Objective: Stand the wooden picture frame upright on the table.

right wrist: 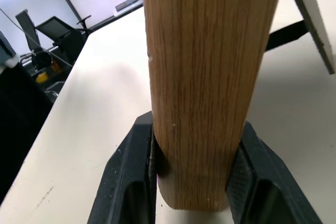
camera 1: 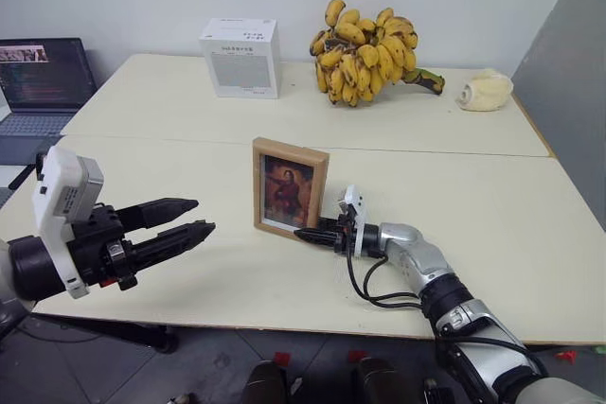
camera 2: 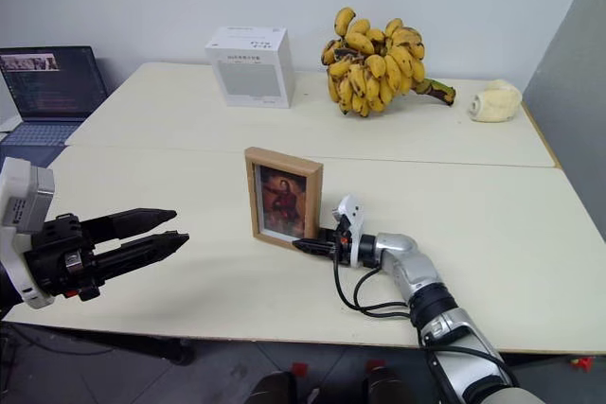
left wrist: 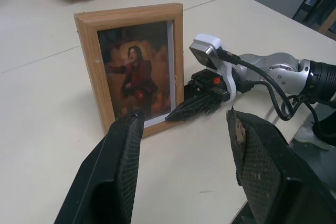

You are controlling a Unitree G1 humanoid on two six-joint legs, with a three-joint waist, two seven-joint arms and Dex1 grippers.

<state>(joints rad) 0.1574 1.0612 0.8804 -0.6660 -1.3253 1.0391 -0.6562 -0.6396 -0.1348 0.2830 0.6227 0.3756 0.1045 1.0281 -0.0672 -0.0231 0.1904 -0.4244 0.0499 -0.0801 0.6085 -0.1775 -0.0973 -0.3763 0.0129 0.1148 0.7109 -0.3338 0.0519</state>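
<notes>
The wooden picture frame (camera 1: 290, 186) stands upright near the middle of the desk (camera 1: 530, 234), long axis vertical, its portrait face turned toward the near edge and slightly left. Bare tabletop lies all round it; the white box (camera 1: 240, 57), the banana bunch (camera 1: 367, 52) and a pale object (camera 1: 485, 91) sit well apart along the far side, and a laptop (camera 1: 43, 82) lies off the far left corner. The right gripper (camera 1: 312, 234) reaches in level from the right, its jaws clamped on the frame's lower right edge, front and back; whether the stand flap bears on the desk is hard to tell. The left gripper (camera 1: 194, 218) hovers at the near left, jaws apart, well clear of the frame.
</notes>
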